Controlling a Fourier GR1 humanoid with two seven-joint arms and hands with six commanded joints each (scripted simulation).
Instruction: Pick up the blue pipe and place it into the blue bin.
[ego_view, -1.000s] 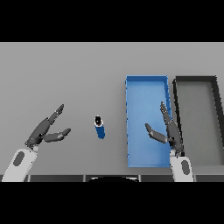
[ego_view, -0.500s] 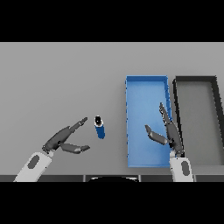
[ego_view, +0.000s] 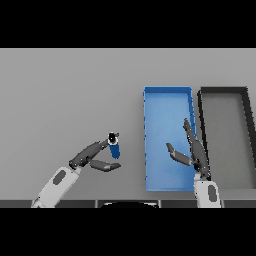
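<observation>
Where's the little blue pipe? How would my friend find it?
Start at the big blue bin on the grey table, then look left. The blue pipe stands there, right at the left hand's fingertips. It is small, with a dark top, and stands alone on the bare table.

You find no writing to read here: no text, label, brand, number or sign shows on the blue pipe (ego_view: 114, 148), the blue bin (ego_view: 167, 95), the dark bin (ego_view: 224, 92) beside it, the grey bench (ego_view: 65, 95), or either arm.
</observation>
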